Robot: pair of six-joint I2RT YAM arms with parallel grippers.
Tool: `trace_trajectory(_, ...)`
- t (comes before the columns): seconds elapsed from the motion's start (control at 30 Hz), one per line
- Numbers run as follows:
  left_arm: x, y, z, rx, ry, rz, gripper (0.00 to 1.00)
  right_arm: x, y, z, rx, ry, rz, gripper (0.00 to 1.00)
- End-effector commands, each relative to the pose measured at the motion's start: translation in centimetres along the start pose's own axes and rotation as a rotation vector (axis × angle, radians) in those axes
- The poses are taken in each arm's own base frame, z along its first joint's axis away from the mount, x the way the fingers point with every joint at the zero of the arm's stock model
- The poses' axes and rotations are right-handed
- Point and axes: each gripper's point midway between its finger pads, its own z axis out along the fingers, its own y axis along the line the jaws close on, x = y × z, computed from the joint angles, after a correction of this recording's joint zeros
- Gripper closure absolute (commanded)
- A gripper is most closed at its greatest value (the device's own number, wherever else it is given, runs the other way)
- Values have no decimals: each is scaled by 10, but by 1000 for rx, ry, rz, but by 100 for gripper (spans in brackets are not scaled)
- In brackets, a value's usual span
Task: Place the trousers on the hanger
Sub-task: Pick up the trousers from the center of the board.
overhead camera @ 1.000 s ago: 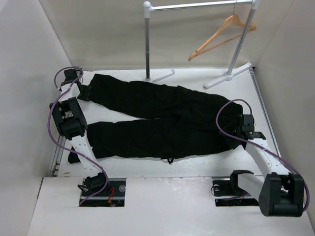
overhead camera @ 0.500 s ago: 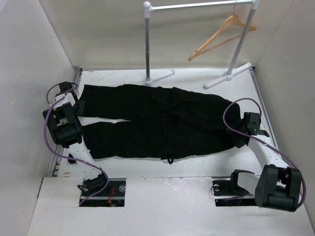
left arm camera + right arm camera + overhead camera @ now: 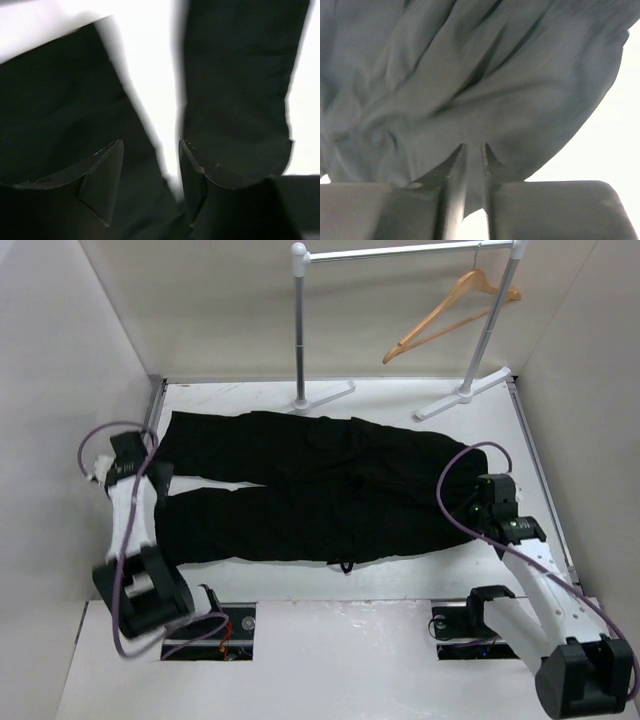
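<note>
Black cloth, the trousers (image 3: 310, 485), lies flat across the white table (image 3: 400, 575), waist to the right, both cuffs to the left. A second ago the far leg was drawn out at an angle toward the far-left corner; it now lies nearly parallel to the near leg, with a thin wedge of table showing between them. Left gripper (image 3: 150, 162) hovers over that wedge at the cuffs, jaws moderately apart, nothing between them. The left elbow, raised beside the cuffs half a second ago, has swung back to the near edge. Right gripper (image 3: 471, 150) is at the waist edge, jaws narrowed to a slit above the gathered cloth, holding nothing. The right elbow sits lower and further right than before. The tan hanger (image 3: 450, 315) hangs unchanged on the rack (image 3: 300, 335), well apart from the trousers.
</note>
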Motion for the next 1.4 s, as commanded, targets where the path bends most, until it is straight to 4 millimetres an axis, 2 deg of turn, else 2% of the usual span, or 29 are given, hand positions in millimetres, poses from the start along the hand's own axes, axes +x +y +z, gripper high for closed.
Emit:
trace_trajectory(0.0, 24, 98, -30, -218, 21, -21, 56, 20, 16, -13, -52, 67, -77, 81)
trace_trajectory(0.1, 46, 154, -58, -341, 53, -65, 59, 36, 29, -15, -100, 114, -144, 77)
trace_trajectory(0.23, 66, 194, -73, -458, 66, -91, 59, 53, 41, -16, -155, 160, -209, 56)
trace_trajectory(0.3, 70, 207, -75, -492, 60, -125, 59, 60, 46, -17, -181, 180, -230, 47)
trace_trajectory(0.37, 71, 215, -67, -494, 41, -170, 56, 68, 50, -19, -208, 205, -248, 40)
trace_trajectory(0.6, 63, 224, -36, -492, -19, -275, 55, 80, 52, -23, -243, 259, -279, 32)
trace_trajectory(0.83, 44, 215, 5, -422, -83, -339, 54, 78, 44, -16, -209, 261, -255, 31)
trace_trajectory(0.93, 38, 206, 18, -404, -81, -341, 65, 70, 38, -10, -175, 243, -211, 35)
trace_trajectory(1.03, 36, 199, 29, -392, -56, -344, 84, 50, 19, -2, -98, 182, -105, 40)
trace_trajectory(1.1, 30, 188, 31, -371, -49, -343, 92, 30, 0, 3, -19, 121, -20, 41)
trace_trajectory(1.17, 20, 170, 25, -332, -67, -310, 95, 11, -24, 6, 71, 57, 67, 40)
trace_trajectory(1.27, 9, 153, 9, -308, -112, -236, 96, 5, -44, 8, 167, 45, 166, 41)
trace_trajectory(1.37, 16, 147, 4, -303, -99, -198, 97, 9, -61, 15, 236, 61, 216, 46)
